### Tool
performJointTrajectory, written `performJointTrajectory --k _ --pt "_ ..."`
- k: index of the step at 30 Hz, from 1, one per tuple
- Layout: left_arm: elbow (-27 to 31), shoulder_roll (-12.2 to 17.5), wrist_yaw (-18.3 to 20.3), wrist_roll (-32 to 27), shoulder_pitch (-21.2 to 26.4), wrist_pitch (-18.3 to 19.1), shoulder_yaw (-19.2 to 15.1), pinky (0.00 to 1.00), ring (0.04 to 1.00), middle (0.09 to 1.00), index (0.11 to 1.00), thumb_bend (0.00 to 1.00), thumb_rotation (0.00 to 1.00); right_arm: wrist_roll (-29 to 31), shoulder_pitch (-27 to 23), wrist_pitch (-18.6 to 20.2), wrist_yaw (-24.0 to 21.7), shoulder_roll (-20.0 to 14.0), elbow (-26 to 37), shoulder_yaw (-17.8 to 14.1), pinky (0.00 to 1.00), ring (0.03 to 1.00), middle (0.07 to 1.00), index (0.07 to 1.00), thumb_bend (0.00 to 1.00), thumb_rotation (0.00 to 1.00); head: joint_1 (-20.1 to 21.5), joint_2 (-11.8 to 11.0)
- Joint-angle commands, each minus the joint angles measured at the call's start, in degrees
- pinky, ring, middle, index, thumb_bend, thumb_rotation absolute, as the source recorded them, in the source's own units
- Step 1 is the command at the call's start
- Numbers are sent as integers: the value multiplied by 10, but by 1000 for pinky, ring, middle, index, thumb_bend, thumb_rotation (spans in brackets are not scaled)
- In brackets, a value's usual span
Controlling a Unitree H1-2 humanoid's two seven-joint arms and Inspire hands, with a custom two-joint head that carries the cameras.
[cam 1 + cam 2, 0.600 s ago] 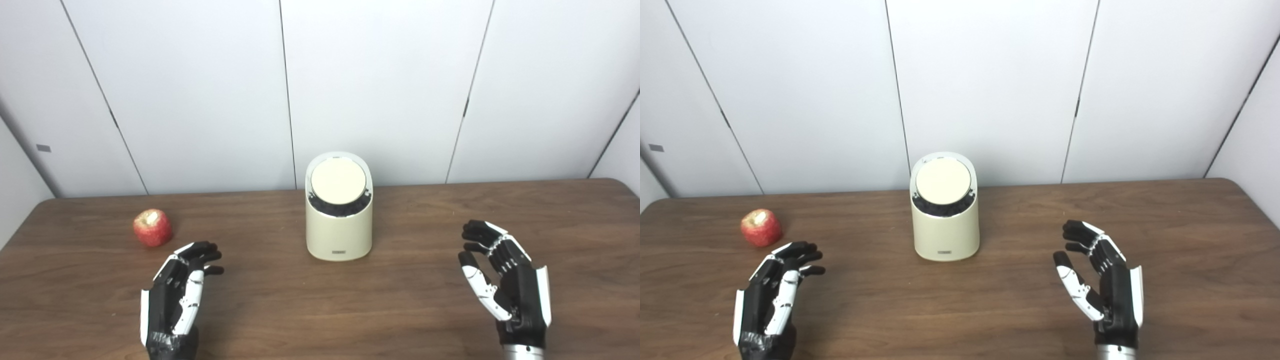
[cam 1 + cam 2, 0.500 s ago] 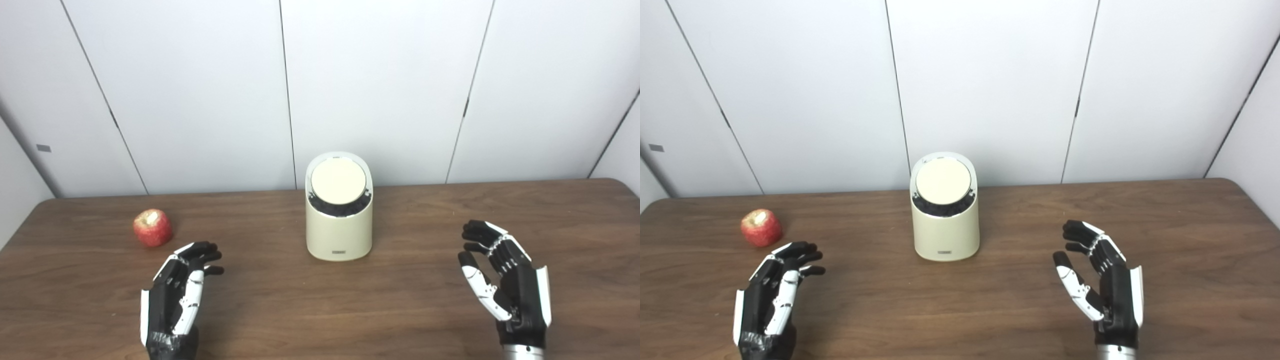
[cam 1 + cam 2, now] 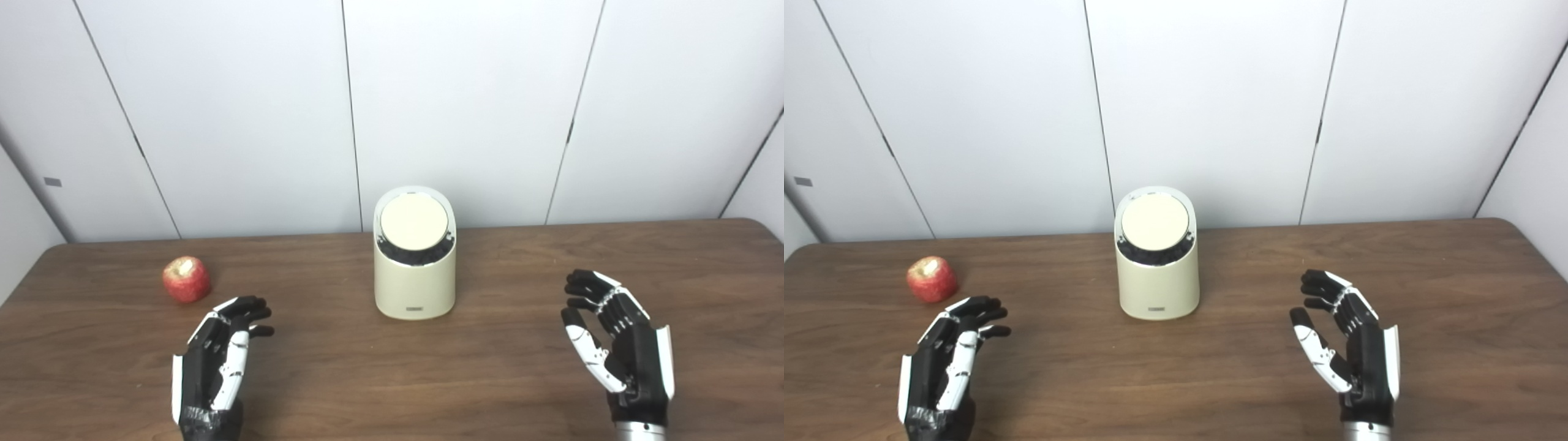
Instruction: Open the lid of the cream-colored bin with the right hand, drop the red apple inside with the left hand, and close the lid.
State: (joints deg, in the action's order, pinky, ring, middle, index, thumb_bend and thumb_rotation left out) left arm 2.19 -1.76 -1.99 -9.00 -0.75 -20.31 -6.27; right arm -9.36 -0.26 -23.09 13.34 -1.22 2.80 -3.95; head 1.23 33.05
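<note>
A cream-colored bin [image 3: 415,288] stands upright at the middle of the wooden table, its round slanted lid [image 3: 414,222] down. A red apple [image 3: 187,279] with a pale top sits on the table at the far left. My left hand [image 3: 219,358] is partly open and empty, near the front edge, just in front and right of the apple, apart from it. My right hand [image 3: 615,340] is partly open and empty, fingers loosely curled, to the right of the bin and well apart from it.
The brown wooden table [image 3: 392,380] reaches to a white panelled wall [image 3: 465,110] behind the bin. Its right rear corner [image 3: 756,223] is rounded. Nothing else stands on it.
</note>
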Motion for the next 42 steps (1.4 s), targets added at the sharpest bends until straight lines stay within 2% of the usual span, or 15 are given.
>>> performJointTrajectory --k 1,3,6,8,11,14,18,21,24,28,32,35,37,42 --pt "-5 -4 -1 5 17 -10 2 560 664 669 646 308 406 -5 7 -11 2 3 -8 -4 605 682 698 682 255 350 1 0" --pt "-10 -4 0 4 20 -15 2 553 662 668 644 312 405 8 9 4 -3 4 10 -7 645 701 712 692 271 286 2 -2" --pt "-18 -2 3 1 23 -18 1 556 662 667 643 318 412 -2 11 47 -10 0 41 -7 678 732 736 716 349 376 5 -3" --pt "-22 -1 4 -3 26 -20 1 560 664 668 643 314 408 -21 11 89 -21 -8 68 -3 707 769 783 764 453 496 6 -4" --pt "-29 -1 6 -7 30 -21 1 563 664 670 643 313 389 -33 3 157 -42 -20 108 -1 761 819 835 819 538 538 10 -8" --pt "-37 -1 6 -6 34 -26 0 564 664 670 642 308 378 -47 -20 229 -58 -25 162 -1 755 823 846 839 674 572 12 -12" --pt "-51 -2 7 -10 41 -31 0 565 664 666 639 335 391 -57 -59 317 -77 -31 222 1 722 809 852 859 704 582 13 -21" --pt "-60 -2 10 -12 44 -33 0 571 667 669 642 332 393 -82 -95 365 -88 -42 241 2 685 802 846 862 737 592 13 -25" --pt "-62 -2 10 -10 46 -31 0 578 667 668 643 327 386 -108 -131 411 -99 -51 251 5 715 814 845 858 789 599 14 -26" --pt "-64 1 13 -10 47 -30 2 591 675 674 651 316 379 -151 -181 470 -113 -56 264 20 761 834 854 867 792 592 16 -30" --pt "-69 0 14 -14 49 -31 1 596 678 674 650 310 368 -187 -217 497 -133 -62 258 40 744 842 872 884 795 592 16 -32" --pt "-74 1 15 -15 51 -36 1 595 678 675 650 311 364 -182 -237 496 -138 -58 235 46 753 855 886 903 819 565 15 -34" --pt "-75 1 16 -16 51 -37 2 591 676 673 650 310 365 -196 -246 496 -141 -63 222 56 732 838 876 907 835 571 13 -36" --pt "-75 0 19 -15 48 -43 3 583 672 671 651 296 374 -221 -276 496 -134 -60 166 73 663 801 867 898 887 487 9 -35"
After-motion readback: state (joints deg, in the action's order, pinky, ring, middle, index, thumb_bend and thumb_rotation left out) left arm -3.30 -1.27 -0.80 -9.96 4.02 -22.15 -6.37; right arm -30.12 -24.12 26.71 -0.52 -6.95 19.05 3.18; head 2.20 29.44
